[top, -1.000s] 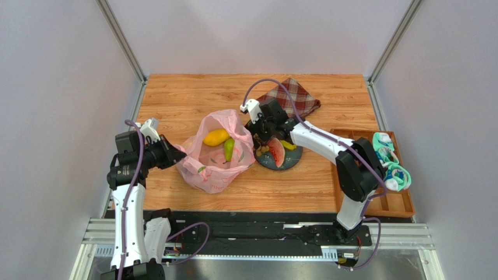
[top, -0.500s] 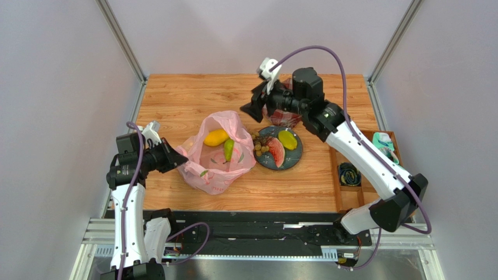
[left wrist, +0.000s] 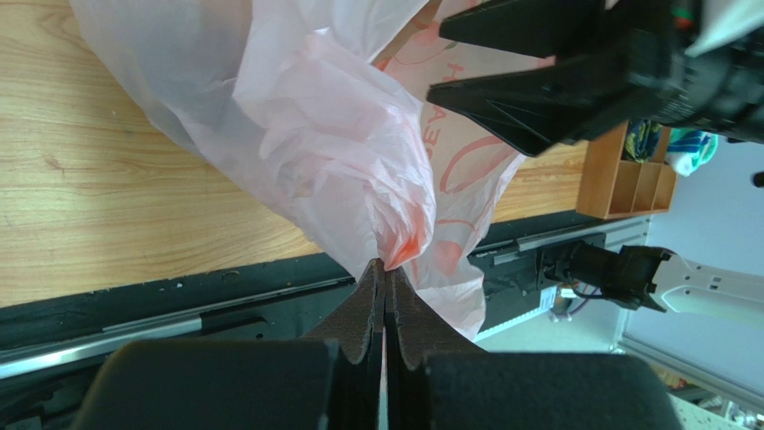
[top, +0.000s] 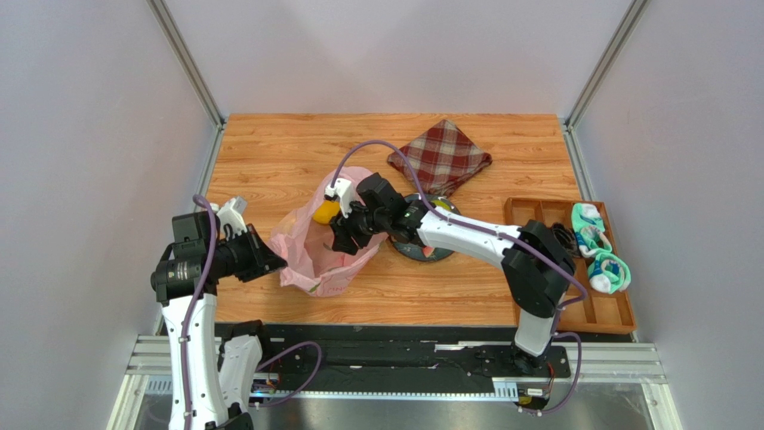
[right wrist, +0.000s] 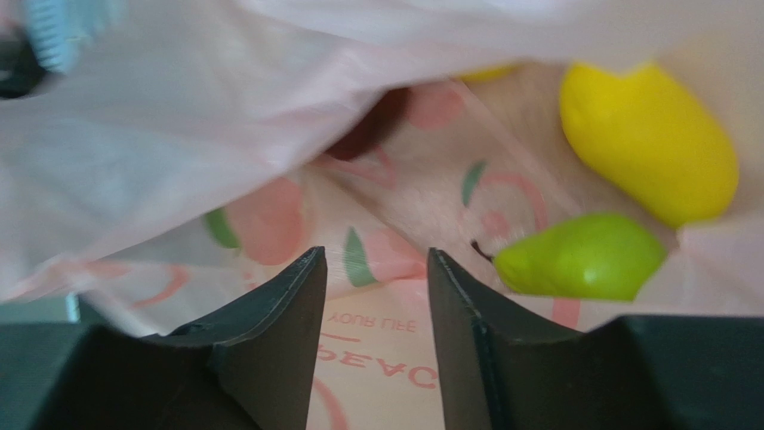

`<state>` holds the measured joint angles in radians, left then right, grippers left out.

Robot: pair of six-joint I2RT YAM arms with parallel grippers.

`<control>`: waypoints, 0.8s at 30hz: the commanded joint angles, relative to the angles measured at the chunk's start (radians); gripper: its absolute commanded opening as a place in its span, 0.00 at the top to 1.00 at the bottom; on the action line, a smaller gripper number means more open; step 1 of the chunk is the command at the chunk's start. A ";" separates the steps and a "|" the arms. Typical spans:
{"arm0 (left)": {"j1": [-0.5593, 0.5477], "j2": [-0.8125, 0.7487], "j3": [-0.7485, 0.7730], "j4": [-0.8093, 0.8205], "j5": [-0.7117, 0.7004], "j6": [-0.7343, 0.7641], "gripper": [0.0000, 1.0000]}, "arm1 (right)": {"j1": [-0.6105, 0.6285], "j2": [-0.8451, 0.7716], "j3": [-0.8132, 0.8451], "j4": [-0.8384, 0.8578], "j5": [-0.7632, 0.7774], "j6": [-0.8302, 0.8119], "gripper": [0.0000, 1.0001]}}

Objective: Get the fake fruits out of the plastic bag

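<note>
The pink plastic bag [top: 309,260] lies on the table left of centre, its mouth held open. My left gripper [top: 273,260] is shut on the bag's near-left edge [left wrist: 395,242]. My right gripper [top: 339,237] is open and empty inside the bag mouth, fingers [right wrist: 269,313] well above the bag's printed floor [right wrist: 386,358]. In the right wrist view a green pear-like fruit [right wrist: 583,257] lies right of the fingers, a yellow pear [right wrist: 650,143] beyond it, and a dark red apple [right wrist: 368,134] sits half behind a fold. The yellow fruit [top: 325,212] shows from above.
A dark plate [top: 420,255] right of the bag is mostly under my right arm; its fruits are largely hidden. A red plaid cloth [top: 439,157] lies at the back. A wooden tray [top: 574,309] with rolled socks [top: 599,264] stands at the right edge.
My right arm swung from above the plaid cloth down and left, putting its open gripper into the bag mouth. My left gripper pulled the bag edge slightly nearer, still shut on it.
</note>
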<state>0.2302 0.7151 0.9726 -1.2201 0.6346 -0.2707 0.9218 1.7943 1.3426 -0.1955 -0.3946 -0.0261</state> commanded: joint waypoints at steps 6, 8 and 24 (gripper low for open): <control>0.004 -0.131 -0.083 0.053 -0.067 0.007 1.00 | 0.201 0.034 -0.105 0.185 0.152 0.020 0.43; 0.026 -0.137 -0.107 0.060 -0.078 -0.015 1.00 | 0.210 0.040 -0.120 0.168 0.158 0.031 0.41; 0.038 -0.118 -0.138 0.048 -0.007 -0.021 1.00 | 0.193 0.132 0.029 0.186 0.446 0.072 0.20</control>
<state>0.2588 0.5964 0.8463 -1.1858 0.5301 -0.2905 1.1267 1.8854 1.2709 -0.0826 -0.0757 -0.0036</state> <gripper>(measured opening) 0.007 0.741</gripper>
